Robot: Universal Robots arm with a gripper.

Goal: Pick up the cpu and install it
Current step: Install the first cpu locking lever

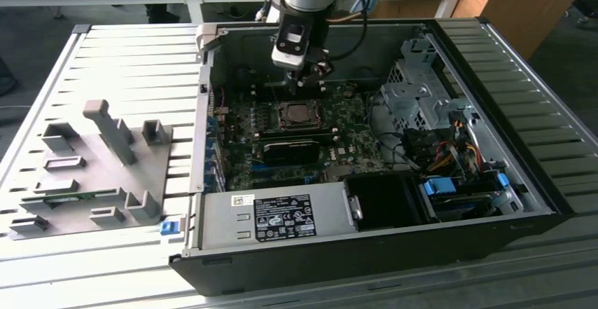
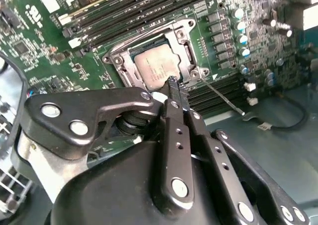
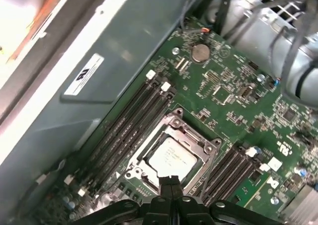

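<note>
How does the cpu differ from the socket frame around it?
The cpu is a silvery-grey, flat, plain square; the socket frame is darker metal with screws at its corners. The cpu sits inside, and the socket frame surrounds it as the larger of the two. Both lie flat on the green motherboard.

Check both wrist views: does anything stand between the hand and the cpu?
Nothing visible does. The cpu lies in the socket, its top bare, with the hand at its edge.

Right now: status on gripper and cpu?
Gripper shut, holding nothing, tips just off the socket edge. Cpu seated flat in the socket, silver top up. Nothing over the cpu.
</note>
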